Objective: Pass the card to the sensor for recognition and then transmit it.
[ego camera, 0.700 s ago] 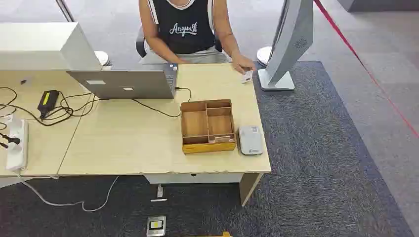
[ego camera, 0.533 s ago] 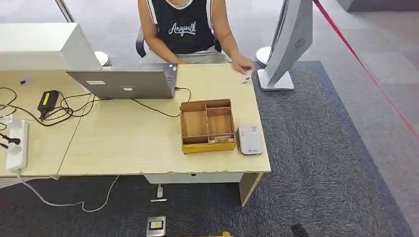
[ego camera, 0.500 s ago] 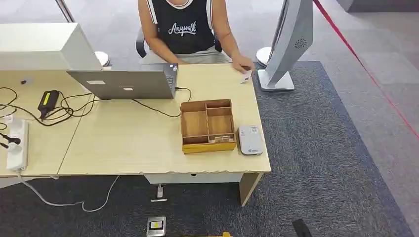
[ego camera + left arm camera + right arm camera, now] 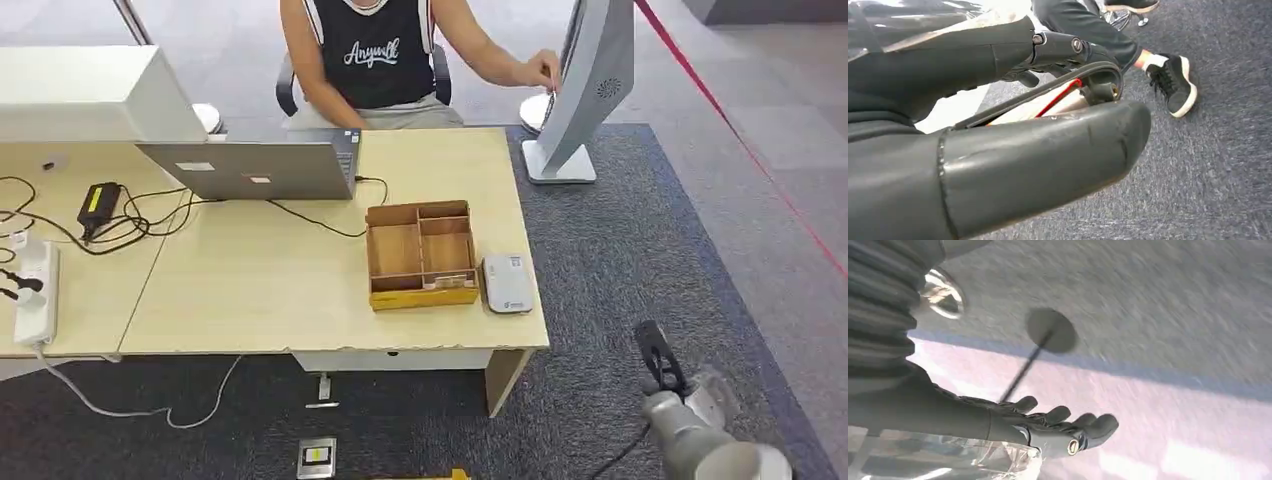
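Table clutter beside the seated person

A laptop [image 4: 250, 168] stands open on the table [image 4: 260, 290], its cable running right; a power strip [image 4: 35, 295] and black adapter [image 4: 96, 203] lie at the left.

Cut off at the head view's lower edge: right hand [image 4: 661, 362] and its silver arm. Too small to tell: card, if any, in person's hand [image 4: 541, 71]. Blurred: carpet [image 4: 1158, 300].

Desk [image 4: 260, 290], loaded.
On it: laptop [image 4: 250, 170], wooden tray [image 4: 420, 255], grey reader [image 4: 507, 283] beside tray, cables [image 4: 130, 222], power strip [image 4: 35, 290].
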You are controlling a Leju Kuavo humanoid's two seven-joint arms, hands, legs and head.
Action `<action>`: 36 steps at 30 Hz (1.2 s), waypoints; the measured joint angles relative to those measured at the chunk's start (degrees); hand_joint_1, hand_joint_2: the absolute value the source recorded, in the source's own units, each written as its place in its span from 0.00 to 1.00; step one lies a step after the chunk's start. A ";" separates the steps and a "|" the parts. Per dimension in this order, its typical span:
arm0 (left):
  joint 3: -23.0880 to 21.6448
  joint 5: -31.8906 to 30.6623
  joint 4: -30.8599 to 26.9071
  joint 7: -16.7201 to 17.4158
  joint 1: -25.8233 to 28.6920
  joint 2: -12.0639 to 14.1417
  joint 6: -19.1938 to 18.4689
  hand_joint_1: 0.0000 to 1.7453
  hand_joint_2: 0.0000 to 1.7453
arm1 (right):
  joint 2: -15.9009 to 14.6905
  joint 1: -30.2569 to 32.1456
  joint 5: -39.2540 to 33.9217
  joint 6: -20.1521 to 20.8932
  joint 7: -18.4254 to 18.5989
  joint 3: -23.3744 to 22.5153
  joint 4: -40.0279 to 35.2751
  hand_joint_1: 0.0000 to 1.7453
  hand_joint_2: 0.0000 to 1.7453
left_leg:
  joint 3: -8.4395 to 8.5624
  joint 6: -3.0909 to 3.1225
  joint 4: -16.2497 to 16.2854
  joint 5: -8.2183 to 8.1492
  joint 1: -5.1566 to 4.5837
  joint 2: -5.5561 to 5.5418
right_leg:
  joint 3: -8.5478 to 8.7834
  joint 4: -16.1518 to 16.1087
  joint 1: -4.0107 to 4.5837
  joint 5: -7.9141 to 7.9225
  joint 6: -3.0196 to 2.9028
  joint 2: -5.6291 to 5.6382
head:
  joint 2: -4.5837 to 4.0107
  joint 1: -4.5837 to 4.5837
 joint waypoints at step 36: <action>0.00 0.68 0.00 -1.73 0.67 -0.37 0.52 0.00 0.00 | -1.33 -15.88 -38.13 11.11 19.24 37.46 -36.95 0.00 1.00 | -0.70 0.16 0.06 0.08 -0.27 0.60 | -0.74 0.18 -0.33 0.39 0.21 0.77 | 0.00 0.39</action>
